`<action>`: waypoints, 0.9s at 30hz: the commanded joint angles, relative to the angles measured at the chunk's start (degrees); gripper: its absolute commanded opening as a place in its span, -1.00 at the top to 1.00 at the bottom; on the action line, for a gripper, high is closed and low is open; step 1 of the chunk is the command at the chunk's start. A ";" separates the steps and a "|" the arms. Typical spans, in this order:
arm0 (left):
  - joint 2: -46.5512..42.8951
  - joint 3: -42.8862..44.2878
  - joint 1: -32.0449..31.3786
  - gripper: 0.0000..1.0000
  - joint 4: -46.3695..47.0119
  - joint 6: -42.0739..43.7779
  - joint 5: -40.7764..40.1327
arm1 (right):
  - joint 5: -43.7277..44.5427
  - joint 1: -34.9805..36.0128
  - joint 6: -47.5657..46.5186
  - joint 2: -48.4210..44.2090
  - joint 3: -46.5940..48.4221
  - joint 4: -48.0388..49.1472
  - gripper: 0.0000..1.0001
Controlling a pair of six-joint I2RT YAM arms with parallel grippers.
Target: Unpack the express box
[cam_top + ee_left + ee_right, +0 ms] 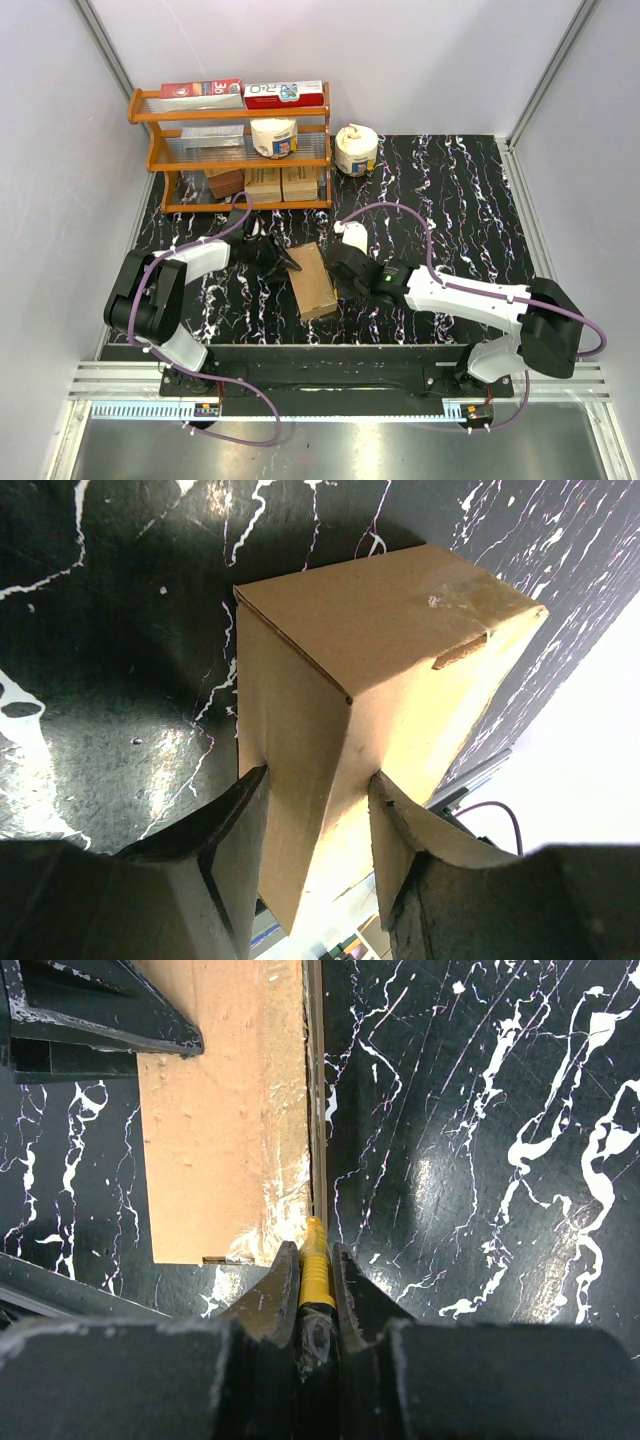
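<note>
From above, found the express box (312, 280) lying flat on the black marbled table (460, 200), flanked by the left gripper (272, 256) at the far-left end and the right gripper (345, 268) at the right side. Through the left wrist camera, saw both fingers (235, 820) pressed against adjacent faces of the express box, straddling an edge. Through the right wrist camera, saw the jaws squeezed together on a yellow-handled tool (315, 1260), with the tip at the express box's long edge.
</note>
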 commanded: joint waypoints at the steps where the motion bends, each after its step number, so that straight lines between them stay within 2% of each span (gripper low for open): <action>1: 0.96 -1.73 0.60 0.23 -2.19 -1.74 -7.79 | -2.66 1.20 2.05 0.18 -1.09 -2.48 1.00; 10: 0.17 -0.86 0.52 0.22 -3.69 -0.33 -9.54 | 0.15 1.46 1.00 -5.44 2.68 -5.12 1.00; 19: -0.89 -0.42 0.60 0.20 -5.27 0.46 -11.30 | -0.73 1.46 1.53 -8.17 0.93 -4.94 1.00; 25: -3.26 1.86 0.43 -0.02 -5.80 4.58 -10.60 | 4.71 1.37 1.71 -10.28 1.01 -5.03 1.00; 27: -5.02 2.66 0.34 -0.16 -6.33 6.69 -10.60 | 6.82 1.46 1.79 -9.41 1.63 -5.47 1.00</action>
